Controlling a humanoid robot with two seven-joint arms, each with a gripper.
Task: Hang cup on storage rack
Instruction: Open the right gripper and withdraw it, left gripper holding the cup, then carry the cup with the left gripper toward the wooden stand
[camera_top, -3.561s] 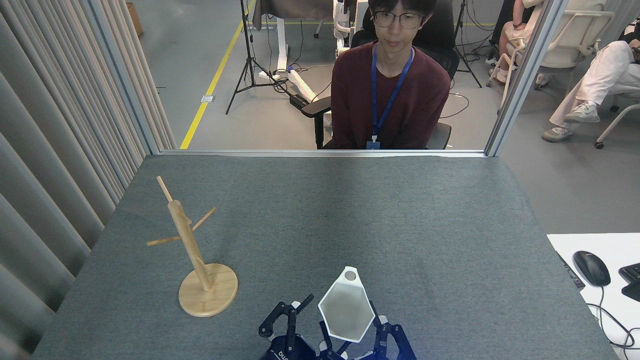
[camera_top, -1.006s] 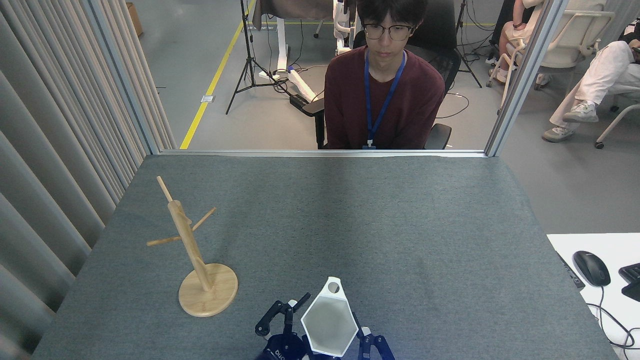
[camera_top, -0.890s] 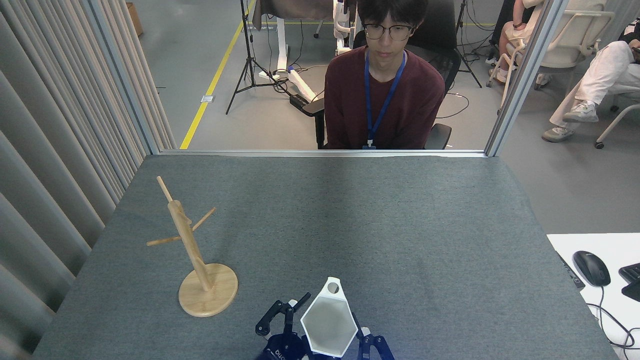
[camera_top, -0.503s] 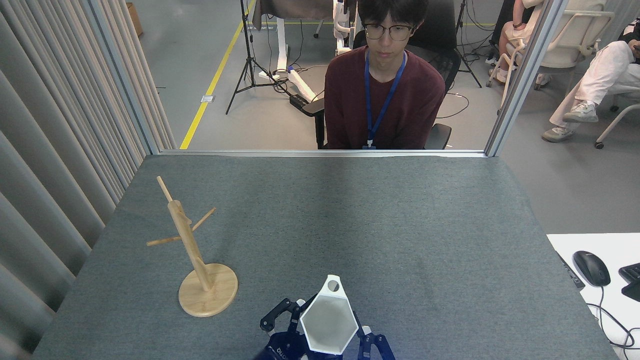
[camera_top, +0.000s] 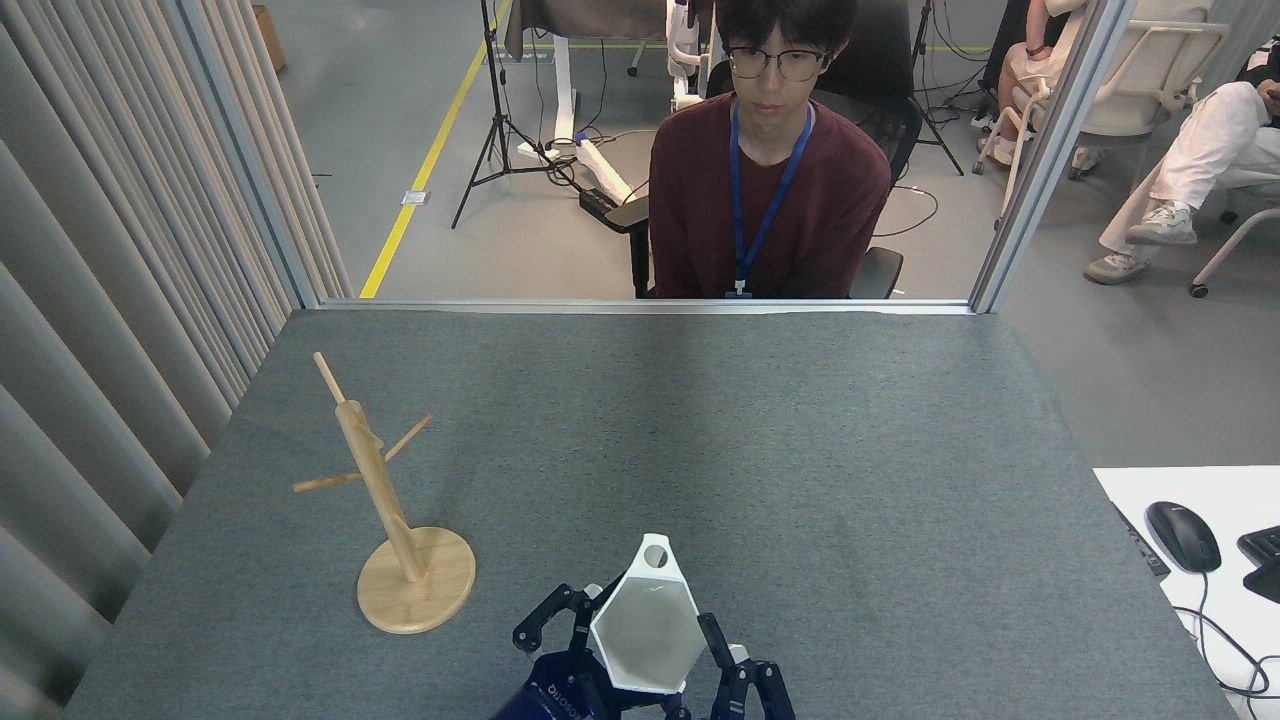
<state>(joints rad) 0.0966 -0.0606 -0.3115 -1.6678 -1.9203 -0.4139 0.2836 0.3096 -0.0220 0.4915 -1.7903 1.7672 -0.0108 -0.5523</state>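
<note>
The white faceted cup (camera_top: 645, 632) is held low at the near edge of the table, mouth towards me, with its pierced tab handle (camera_top: 655, 555) pointing away. My left gripper (camera_top: 596, 603) comes up from below and is closed around the cup's body; one white-tipped finger shows outside the rim and the other is hidden behind the cup. My right gripper (camera_top: 735, 655) sits at the cup's lower right edge, its fingers apart with the cup still between them. The wooden storage rack (camera_top: 385, 500) stands upright to the left, a hand's width from the cup, with bare pegs.
A grey felt table (camera_top: 800, 450) carries only the rack. A person sits behind the far edge (camera_top: 768, 190). A curtain (camera_top: 110, 300) lines the left side. A white desk with a mouse (camera_top: 1182, 535) stands at the right.
My left gripper closed its fingers around the cup's body. The cup then rose a little and shifted left. My right gripper's fingers now stand open with the cup still between them.
</note>
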